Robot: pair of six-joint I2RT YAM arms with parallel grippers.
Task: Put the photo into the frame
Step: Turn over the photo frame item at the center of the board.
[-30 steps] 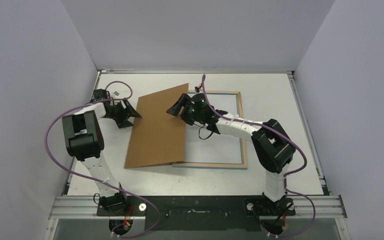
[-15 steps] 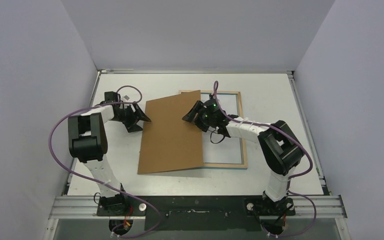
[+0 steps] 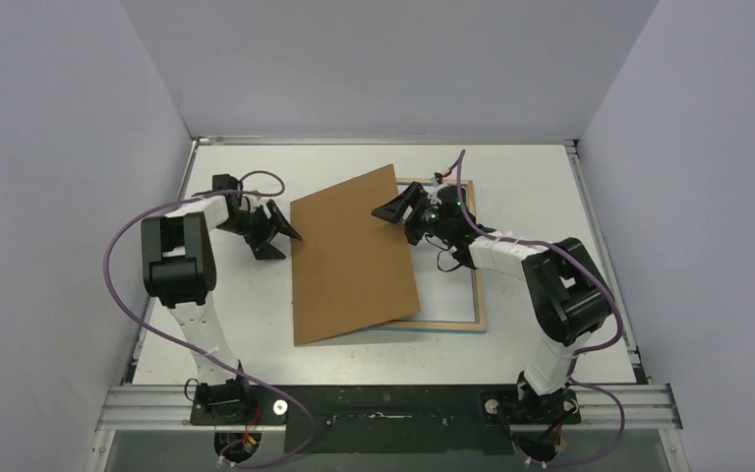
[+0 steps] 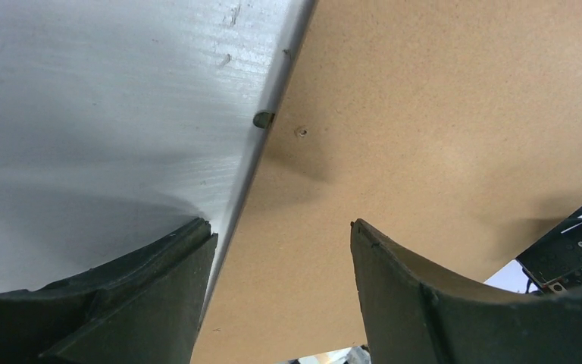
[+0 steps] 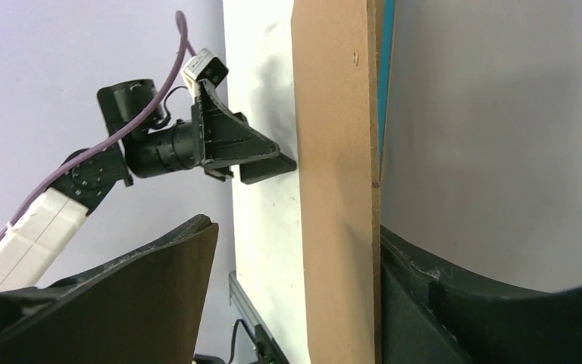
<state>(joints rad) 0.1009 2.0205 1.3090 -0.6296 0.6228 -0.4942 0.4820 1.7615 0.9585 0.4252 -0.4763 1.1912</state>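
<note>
**Frame** [image 3: 447, 324]: lies flat on the table [image 3: 551, 197], right of centre. Its wood-coloured back faces up and a sliver of blue shows along its edge. Its left part is covered.

**Backing board** [image 3: 354, 256]: plain brown sheet, skewed across the frame's left side and overhanging onto the table beyond it. It is neither squared to the frame nor seated in it.

**Photo**: not visible in any view. The uncovered part of the frame's opening shows only a pale surface. Whether that is the print's reverse or bare table cannot be told, nor whether the print lies under the board.

**Left gripper** [image 3: 293, 246]: at the board's left edge. Its jaws stand apart with the edge just ahead of them and nothing clamped.

**Right gripper** [image 3: 391, 214]: at the board's far right edge. Its jaws stand apart with the board between them, close against one finger, and no squeeze is evident.

**Status, as judged**: the frame is turned back-up and ready. Placement of the photo is unconfirmed. Left to do are aligning the board over the opening, pressing it down into the frame, and releasing.
</note>
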